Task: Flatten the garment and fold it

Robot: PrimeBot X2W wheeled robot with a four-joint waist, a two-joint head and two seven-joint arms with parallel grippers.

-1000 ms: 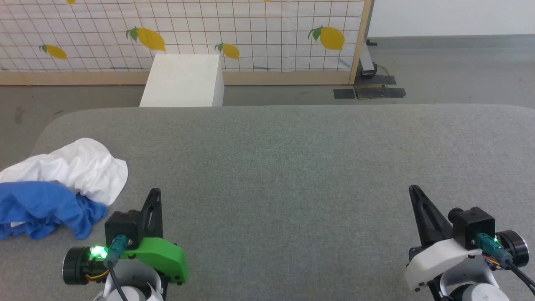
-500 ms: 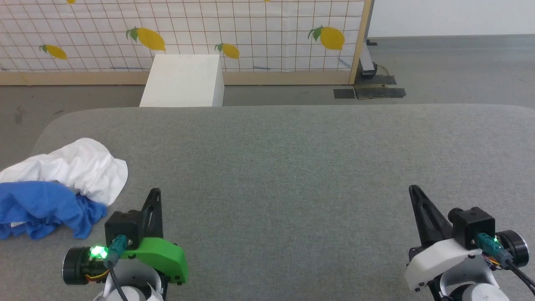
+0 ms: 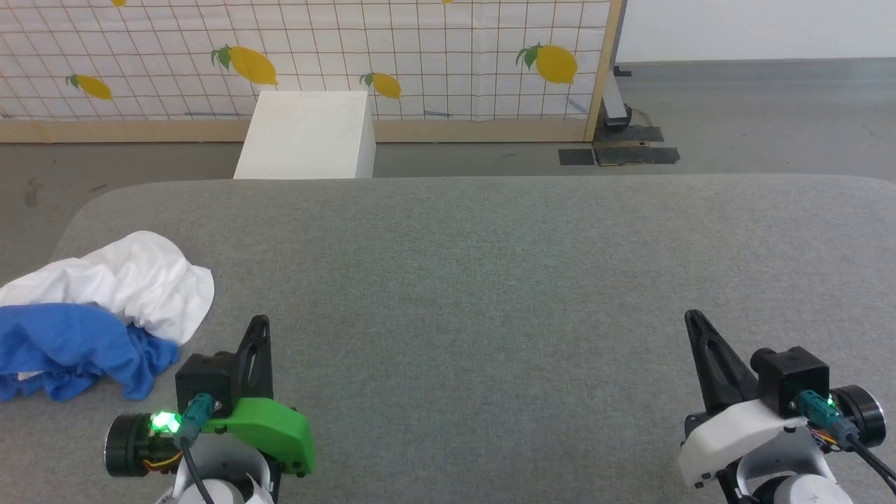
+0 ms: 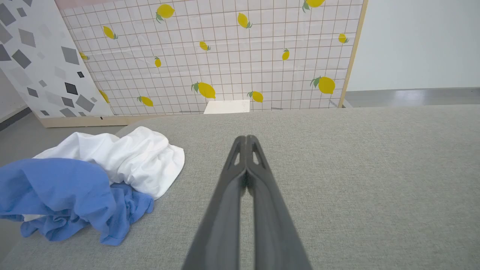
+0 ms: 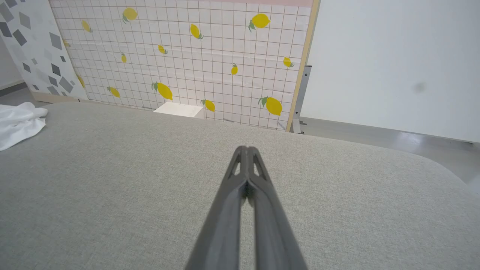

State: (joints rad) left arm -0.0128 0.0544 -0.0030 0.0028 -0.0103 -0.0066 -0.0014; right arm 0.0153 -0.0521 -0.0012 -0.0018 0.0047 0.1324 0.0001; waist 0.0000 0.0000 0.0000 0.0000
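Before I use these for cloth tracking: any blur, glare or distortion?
Head view: even light, sharp, no glare on the garment. Left wrist view: wide-angle stretch; left gripper soft near the lens. Right wrist view: right gripper likewise; garment cropped.

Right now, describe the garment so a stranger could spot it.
Look at the broad grey table. At its left end, beside the left gripper, lies the garment, crumpled. Its white and bright blue cloth stands out from the grey.
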